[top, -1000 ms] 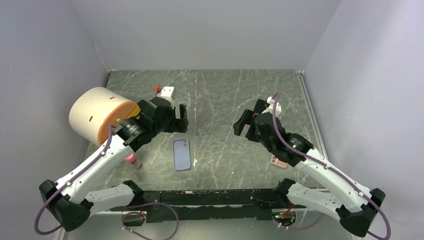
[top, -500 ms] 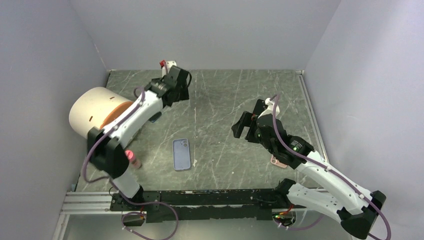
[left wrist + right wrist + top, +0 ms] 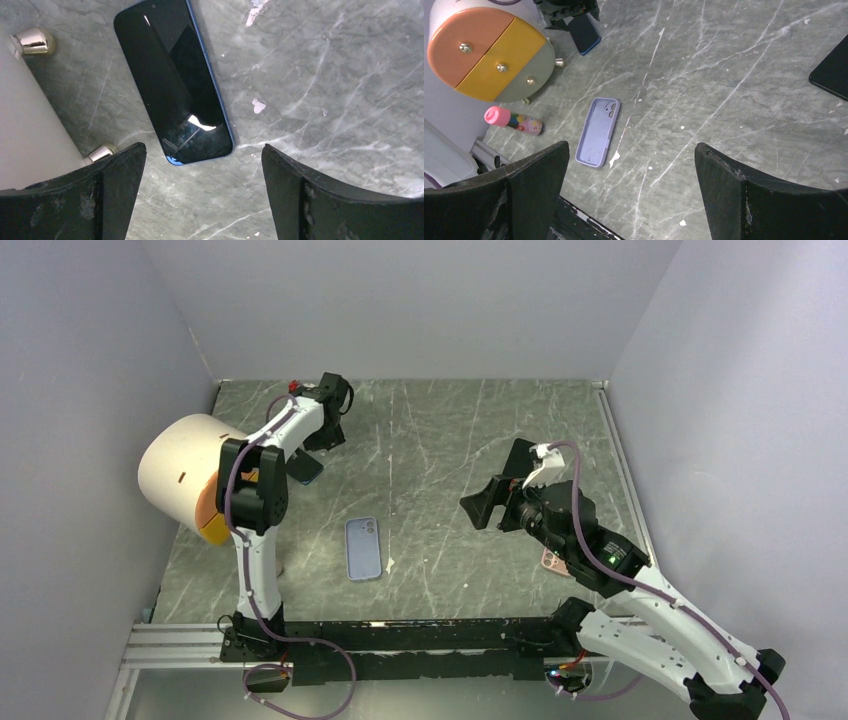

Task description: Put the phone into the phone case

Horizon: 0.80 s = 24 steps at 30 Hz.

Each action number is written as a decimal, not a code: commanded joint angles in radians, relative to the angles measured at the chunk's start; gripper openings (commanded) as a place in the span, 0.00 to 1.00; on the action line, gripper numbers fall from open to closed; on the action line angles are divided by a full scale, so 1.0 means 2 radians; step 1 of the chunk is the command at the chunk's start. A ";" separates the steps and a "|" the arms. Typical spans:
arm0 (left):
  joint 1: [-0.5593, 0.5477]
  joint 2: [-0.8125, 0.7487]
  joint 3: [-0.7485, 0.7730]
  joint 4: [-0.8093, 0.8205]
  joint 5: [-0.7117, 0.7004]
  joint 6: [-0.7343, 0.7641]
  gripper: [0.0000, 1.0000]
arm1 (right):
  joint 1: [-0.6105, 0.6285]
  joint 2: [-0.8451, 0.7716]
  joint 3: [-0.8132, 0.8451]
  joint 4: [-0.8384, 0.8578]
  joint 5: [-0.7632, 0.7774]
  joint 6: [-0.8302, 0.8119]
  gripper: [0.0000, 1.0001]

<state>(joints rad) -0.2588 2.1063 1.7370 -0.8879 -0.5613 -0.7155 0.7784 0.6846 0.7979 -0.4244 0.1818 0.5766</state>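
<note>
Hovering upper left in the top view, left end effector (image 3: pixel 202 162) spread above dark phone (image 3: pixel 172 85) flat on bench (image 3: pixel 440 430) beside round drawer unit (image 3: pixel 185 465); lilac phone case (image 3: pixel 364 549) lies centre; right end effector (image 3: pixel 631 165), right side, also spread.

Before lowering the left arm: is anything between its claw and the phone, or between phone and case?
Nothing visible: the open left claw hangs over the phone, and bare table separates it from the phone case.

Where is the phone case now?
Top view, left of centre: the lilac phone case lies flat, with the pink-capped tube to its left.
</note>
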 commanded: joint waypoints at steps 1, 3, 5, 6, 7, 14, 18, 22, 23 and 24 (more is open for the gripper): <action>0.007 0.004 0.004 0.005 0.003 -0.016 0.92 | 0.000 -0.011 0.001 0.018 0.003 -0.015 0.99; 0.017 0.003 -0.013 0.022 0.027 -0.014 0.92 | 0.000 -0.014 -0.002 0.017 0.006 -0.013 0.99; 0.024 -0.005 -0.036 0.042 0.052 -0.018 0.93 | 0.000 -0.013 -0.006 0.015 0.009 -0.009 0.99; 0.024 -0.008 -0.046 0.051 0.055 -0.021 0.93 | 0.000 -0.013 -0.008 0.014 0.011 -0.009 0.99; 0.024 -0.011 -0.053 0.054 0.053 -0.024 0.93 | 0.000 -0.011 -0.007 0.011 0.013 -0.008 0.99; 0.026 -0.010 -0.075 0.056 0.045 -0.039 0.94 | 0.000 -0.010 -0.005 0.004 0.011 -0.003 0.99; 0.031 -0.013 -0.098 0.080 0.062 -0.040 0.94 | 0.000 -0.018 -0.006 -0.003 0.014 -0.002 0.99; 0.034 -0.008 -0.104 0.083 0.070 -0.049 0.94 | 0.000 -0.030 -0.013 -0.008 0.021 -0.002 0.99; 0.034 -0.007 -0.106 0.082 0.072 -0.052 0.94 | 0.000 -0.032 -0.014 -0.010 0.023 -0.002 0.99; 0.034 -0.008 -0.109 0.084 0.076 -0.055 0.94 | 0.000 -0.034 -0.015 -0.010 0.024 -0.002 0.99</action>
<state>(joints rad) -0.1978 2.0914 1.5558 -0.7403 -0.4484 -0.7845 0.7784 0.6415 0.7780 -0.4385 0.2020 0.5686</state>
